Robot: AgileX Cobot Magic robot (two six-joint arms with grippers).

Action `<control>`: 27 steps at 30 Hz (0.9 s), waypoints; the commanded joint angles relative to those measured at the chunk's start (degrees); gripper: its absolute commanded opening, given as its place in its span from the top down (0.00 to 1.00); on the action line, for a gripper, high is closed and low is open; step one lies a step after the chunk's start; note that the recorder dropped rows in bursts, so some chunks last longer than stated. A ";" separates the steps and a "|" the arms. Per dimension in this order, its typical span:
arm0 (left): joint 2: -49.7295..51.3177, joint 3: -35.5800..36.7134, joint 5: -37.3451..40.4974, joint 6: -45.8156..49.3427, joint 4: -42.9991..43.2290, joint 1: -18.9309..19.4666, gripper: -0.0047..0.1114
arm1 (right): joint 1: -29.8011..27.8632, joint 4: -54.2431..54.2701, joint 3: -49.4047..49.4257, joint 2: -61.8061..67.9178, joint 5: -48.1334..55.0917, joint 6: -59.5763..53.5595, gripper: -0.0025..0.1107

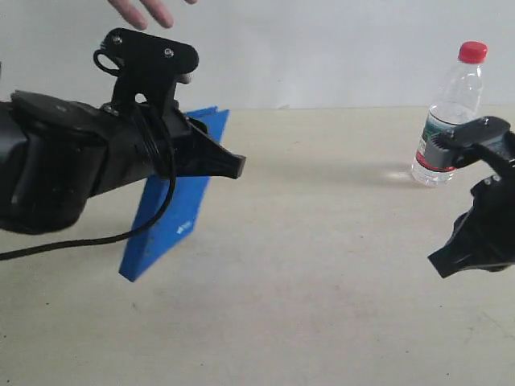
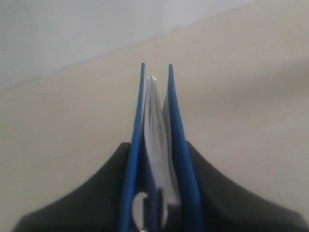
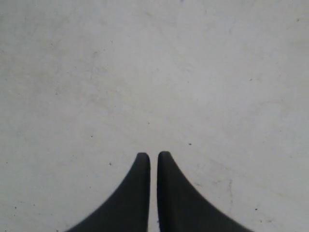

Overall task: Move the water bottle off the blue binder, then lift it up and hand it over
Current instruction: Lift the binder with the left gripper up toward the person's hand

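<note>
The blue binder (image 1: 173, 217) hangs tilted in the air left of centre, its lower corner close to the table, with my left gripper (image 1: 229, 161) shut on its upper edge. In the left wrist view the binder (image 2: 176, 121) is edge-on between the black fingers (image 2: 212, 188) of the left gripper (image 2: 157, 145), white sheets showing between its covers. The water bottle (image 1: 451, 104), with a red cap, stands upright on the table at the far right, apart from the binder. In front of the bottle my right gripper (image 1: 438, 264) points downward; over bare table, it (image 3: 153, 155) is shut on nothing.
A person's hand (image 1: 141, 12) reaches in at the top left, above my left arm. The pale table (image 1: 322, 281) stretches between the two arms, with a white wall behind it.
</note>
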 commanded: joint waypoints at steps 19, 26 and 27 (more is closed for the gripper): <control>-7.08 0.03 -39.77 1.46 11.15 -23.34 0.91 | -0.17 -37.13 9.12 -27.77 -0.93 29.40 0.98; -11.65 0.03 -39.77 1.02 11.16 -17.49 0.91 | -0.17 -37.01 9.10 -27.77 -0.82 30.09 0.98; -12.14 0.03 -39.77 1.02 11.16 -16.89 0.91 | -0.17 -37.01 9.10 -27.77 -0.82 30.09 0.98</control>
